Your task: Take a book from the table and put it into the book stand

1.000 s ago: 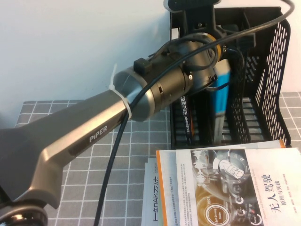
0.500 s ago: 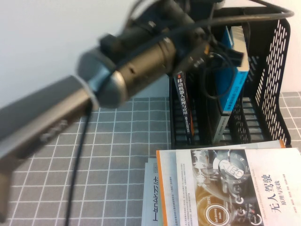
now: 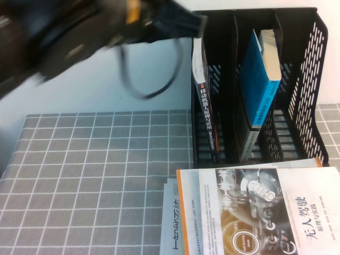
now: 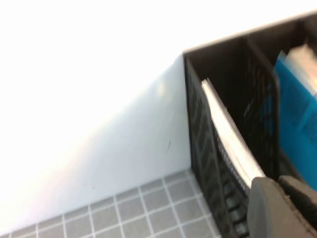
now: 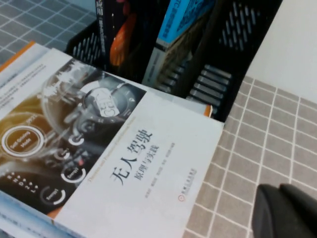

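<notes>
Since a moment ago I've swung my left gripper [image 3: 159, 21] up and clear of the book stand [image 3: 305, 69]; its jaws are shut. Left to right: thin black book, then the book [image 3: 260, 90] in the middle compartment, upright, spine toward me, leaning. Whether it could slump further, I cannot tell. My right gripper [image 5: 285, 213] is near the white book, over the table [image 3: 95, 175], jaws shut.
</notes>
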Tool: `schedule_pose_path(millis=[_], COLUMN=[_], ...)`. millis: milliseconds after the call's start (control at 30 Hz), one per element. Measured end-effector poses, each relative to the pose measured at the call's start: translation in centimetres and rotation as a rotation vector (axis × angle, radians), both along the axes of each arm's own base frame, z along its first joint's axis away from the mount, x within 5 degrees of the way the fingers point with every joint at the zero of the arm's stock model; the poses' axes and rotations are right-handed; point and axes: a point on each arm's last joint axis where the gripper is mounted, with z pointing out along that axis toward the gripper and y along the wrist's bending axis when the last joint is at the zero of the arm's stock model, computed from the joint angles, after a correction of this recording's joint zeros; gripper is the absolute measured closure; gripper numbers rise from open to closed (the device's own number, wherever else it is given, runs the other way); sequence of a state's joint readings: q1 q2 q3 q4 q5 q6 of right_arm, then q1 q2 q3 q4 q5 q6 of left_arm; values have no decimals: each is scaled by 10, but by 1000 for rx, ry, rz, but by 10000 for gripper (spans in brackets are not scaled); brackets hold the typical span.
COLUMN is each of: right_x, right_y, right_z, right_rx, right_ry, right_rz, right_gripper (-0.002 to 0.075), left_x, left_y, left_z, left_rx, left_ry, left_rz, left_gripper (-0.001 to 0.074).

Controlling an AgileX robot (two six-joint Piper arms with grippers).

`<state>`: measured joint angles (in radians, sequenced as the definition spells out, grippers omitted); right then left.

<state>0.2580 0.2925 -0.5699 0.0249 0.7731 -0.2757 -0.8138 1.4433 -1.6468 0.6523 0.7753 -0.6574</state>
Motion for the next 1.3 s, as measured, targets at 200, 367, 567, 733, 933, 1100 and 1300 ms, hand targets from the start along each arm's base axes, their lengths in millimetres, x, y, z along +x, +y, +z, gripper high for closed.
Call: schedule_pose_path(millis=[200,367,567,733,933,1100,1300], right_x=[12,14,14,13,13,13,13], right_y=[5,7,10,10,10,10,11], right_z=[-51,-74,-73,-73,-73,-73,-73], right_rx=[56,92,153,159,160,161,163], right_ry=[110,164,169,171,171,172,172], right_rz=[-22,-38,-32,-31,-31,-32,-32], right_gripper=[729,729,729,729,729,729,729], left_x=[-43,-64,-73,-73,-68,-64,-60], left_y=[38,59,70,69,64,60,58], left_z=[-28,-52,-57,-57,-64,-67,-72], left_rx=[-79,-95,-114,-115,-96,-84,-65], left_ry=[-12,-8,-14,-19,2,14,29], left_rz=[-50,-55,-41,-44,-43,-42,-33], left_gripper=[734,735,736,736,736,736,736])
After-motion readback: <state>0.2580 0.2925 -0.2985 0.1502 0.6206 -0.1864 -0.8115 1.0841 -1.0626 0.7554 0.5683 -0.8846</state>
